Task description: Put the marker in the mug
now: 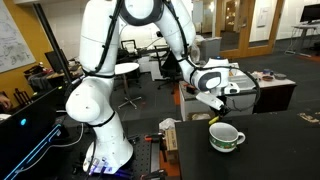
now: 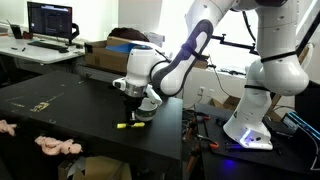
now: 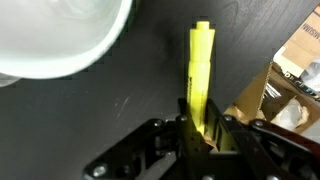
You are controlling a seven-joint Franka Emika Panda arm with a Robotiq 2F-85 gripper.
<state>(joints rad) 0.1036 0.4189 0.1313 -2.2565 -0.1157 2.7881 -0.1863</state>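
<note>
Jaws astride marker [image 3: 201,70], mug [image 3: 50,35] beside

An office-style lab: a lit monitor [image 2: 50,20] on a desk [image 2: 30,50], office chairs [image 1: 130,48], glass-walled rooms [image 1: 240,20] and cardboard boxes [image 2: 105,55].

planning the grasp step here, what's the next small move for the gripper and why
Probably keep the gripper closed on the marker: the wrist view shows its end between the fingers, and it is held above the table. The mug stands close by.
</note>
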